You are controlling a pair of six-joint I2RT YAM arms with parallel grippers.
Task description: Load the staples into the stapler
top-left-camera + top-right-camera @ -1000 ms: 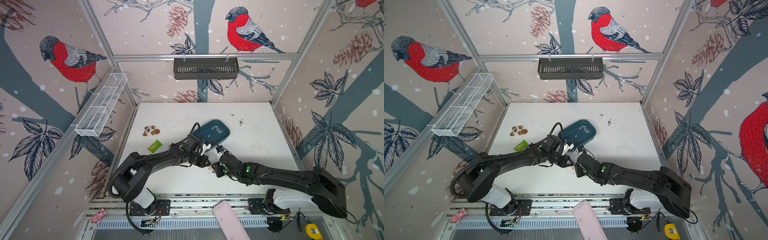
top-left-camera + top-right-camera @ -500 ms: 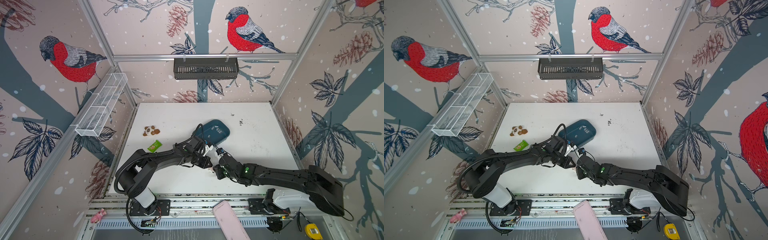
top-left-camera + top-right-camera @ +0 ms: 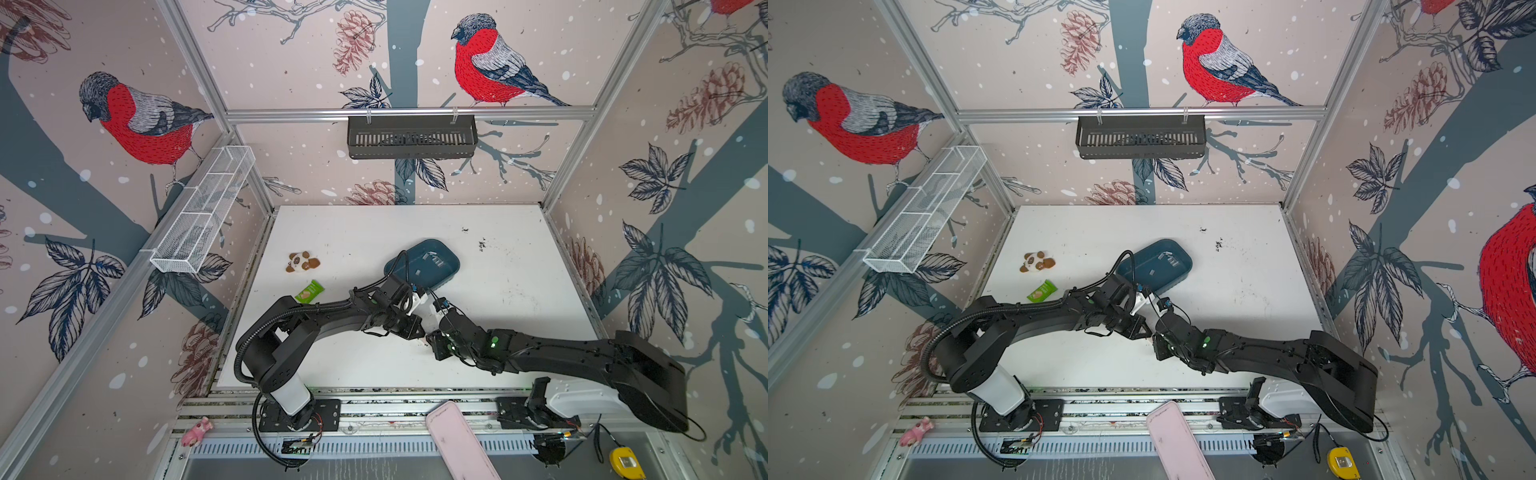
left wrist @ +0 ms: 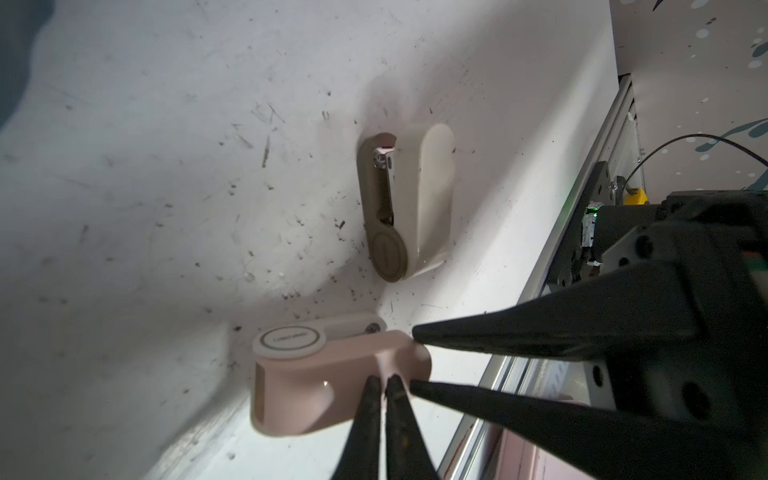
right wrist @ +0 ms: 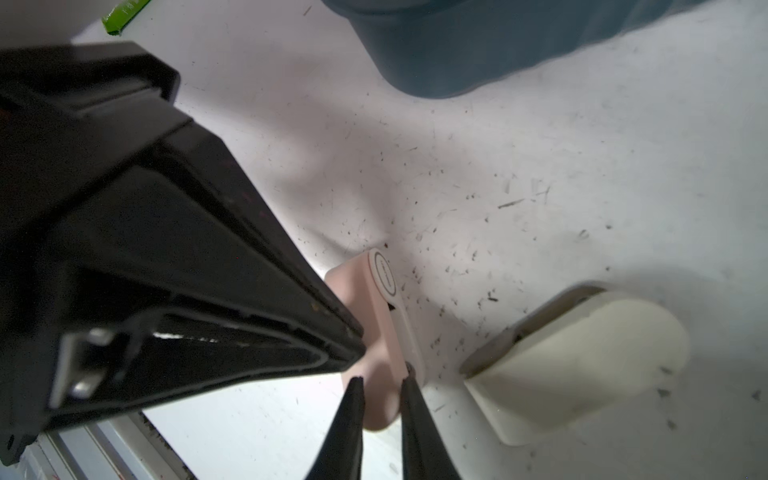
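A pink mini stapler [image 4: 332,374] lies on its side on the white table, with a cream mini stapler [image 4: 411,199] lying open close by. My left gripper [image 4: 384,380] is shut, its tips pressed against the pink stapler's body. My right gripper [image 5: 383,379] is shut on the rounded end of the pink stapler [image 5: 380,324], one finger on each side. The cream stapler [image 5: 582,357] is just beyond it. In both top views the two grippers [image 3: 417,332] [image 3: 431,340] meet at the table's front middle and hide the staplers. Several staples [image 3: 436,259] [image 3: 1171,259] lie in the blue tray [image 3: 451,274].
The blue tray [image 3: 1185,270] stands right behind the grippers. A panda toy [image 3: 302,262] and a green packet [image 3: 308,291] lie at the left. The table's front rail [image 4: 540,291] runs close by the pink stapler. A pink case [image 3: 457,444] leans at the front.
My right gripper's jaws have narrowed onto the pink stapler's end. My left wrist has shifted a little toward the front; both grippers stay at the same spot.
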